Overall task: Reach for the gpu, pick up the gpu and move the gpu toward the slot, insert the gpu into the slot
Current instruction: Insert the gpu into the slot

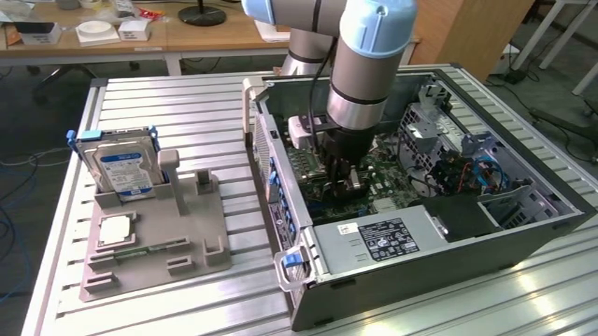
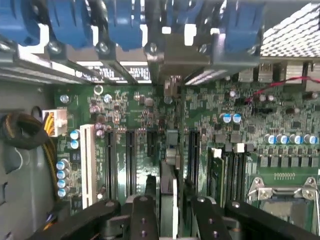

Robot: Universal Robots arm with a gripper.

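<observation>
Inside the open computer case (image 1: pixel 523 224), my gripper (image 1: pixel 341 183) reaches down onto the green motherboard (image 2: pixel 280 115). In the wrist view the gpu (image 2: pixel 168 172) shows edge-on as a thin dark card standing upright on the board. Its silver bracket end (image 2: pixel 172 62) sits against the case's rear wall. The slot lies under the card's edge and is hidden by it. My gripper (image 2: pixel 168 205) straddles the card with a black finger on each side. The fingers (image 2: pixel 142 215) stand slightly off the card, so the gripper is open.
Empty black and white slots (image 2: pixel 111 160) lie beside the card, with memory strips (image 2: pixel 230 175) and the processor socket (image 2: pixel 282 200) on the other side. Blue clips (image 2: pixel 125 20) line the rear wall. Outside the case, a hard drive (image 1: pixel 124 168) and a chip (image 1: pixel 114 229) rest in a grey holder (image 1: pixel 187 252).
</observation>
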